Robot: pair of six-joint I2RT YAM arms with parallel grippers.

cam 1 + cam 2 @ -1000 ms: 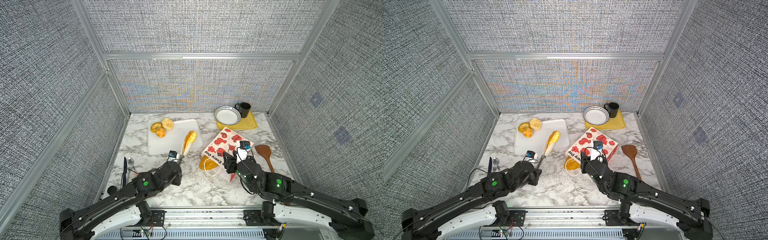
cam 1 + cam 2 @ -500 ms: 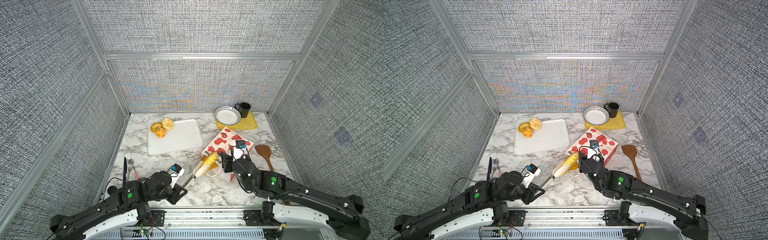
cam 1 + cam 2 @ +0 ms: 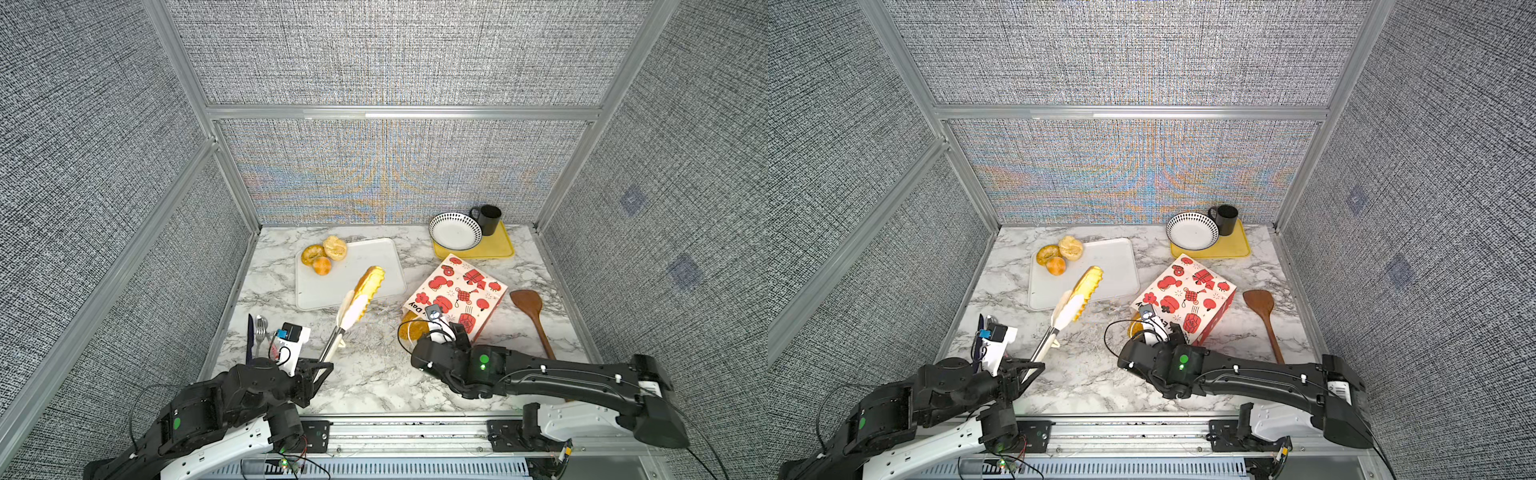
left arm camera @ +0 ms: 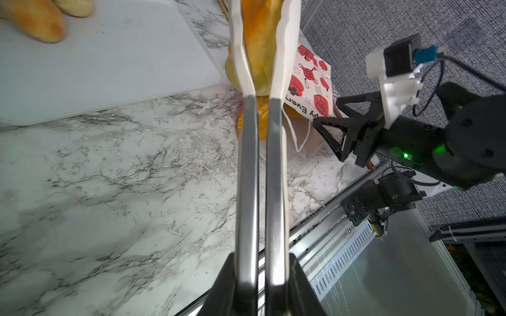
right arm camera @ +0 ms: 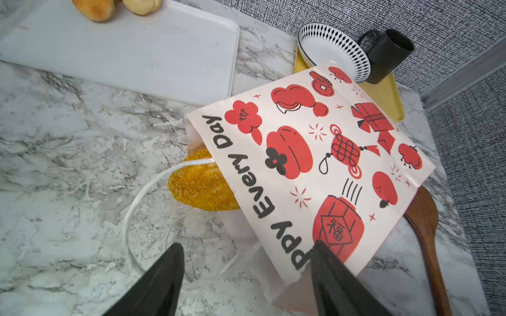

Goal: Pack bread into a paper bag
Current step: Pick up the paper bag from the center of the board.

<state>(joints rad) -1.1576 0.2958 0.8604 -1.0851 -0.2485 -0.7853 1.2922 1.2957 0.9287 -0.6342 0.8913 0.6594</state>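
Left gripper (image 3: 318, 370) is clamping one pair of tongs (image 3: 332, 345), which are pinching one long loaf (image 3: 370, 282) over the near edge of the white tray (image 3: 374, 257). Right gripper (image 5: 247, 246) is standing wide open, gripping nothing, just beside the mouth of the one paper bag (image 3: 461, 291), which is lying on its side. One second loaf (image 5: 200, 183) is poking from that mouth, and three rolls (image 3: 322, 255) are sitting on the tray's far corner.

We see only part of the round loaf (image 5: 200, 186); the paper bag (image 5: 315, 164) covers the rest. The right arm (image 3: 561, 374) hides the wooden spatula (image 3: 527, 301) handle's end.
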